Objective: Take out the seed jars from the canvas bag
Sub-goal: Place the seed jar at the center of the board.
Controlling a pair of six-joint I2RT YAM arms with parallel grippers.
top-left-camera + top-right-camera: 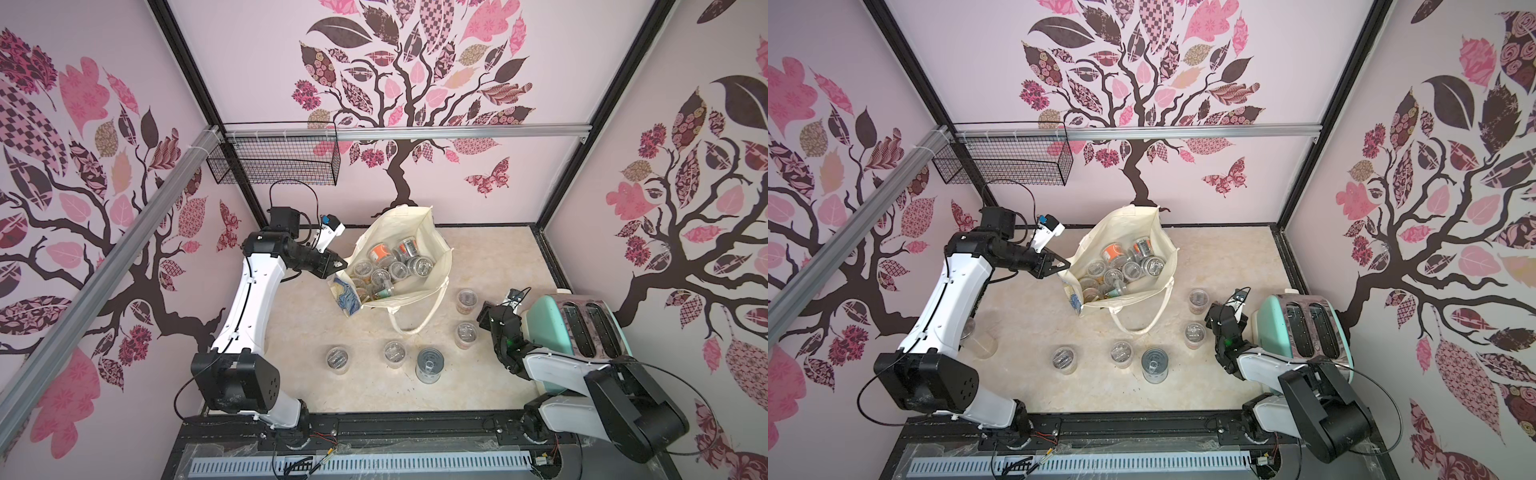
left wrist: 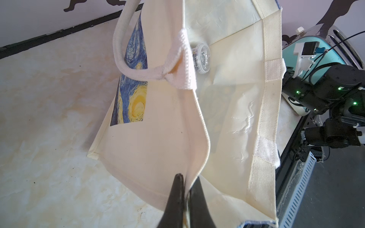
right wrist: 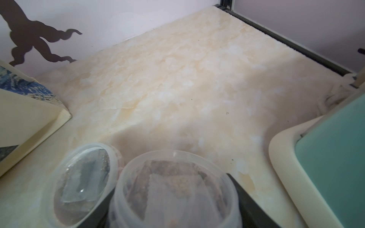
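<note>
Pink tree-mural walls; marbled tabletop; wire basket

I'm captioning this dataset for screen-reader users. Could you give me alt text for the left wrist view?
The left gripper, shut, pinches the rim of the canvas bag, with the bag's open mouth beyond and one clear-lidded seed jar showing inside. The right arm and a teal toaster stand past the bag.

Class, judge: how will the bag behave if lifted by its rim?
Probably floppy: the bag folds at its rim where the left gripper pinches it. Likely heavy below, with many jars piled inside, so it may sag and tip.
</note>
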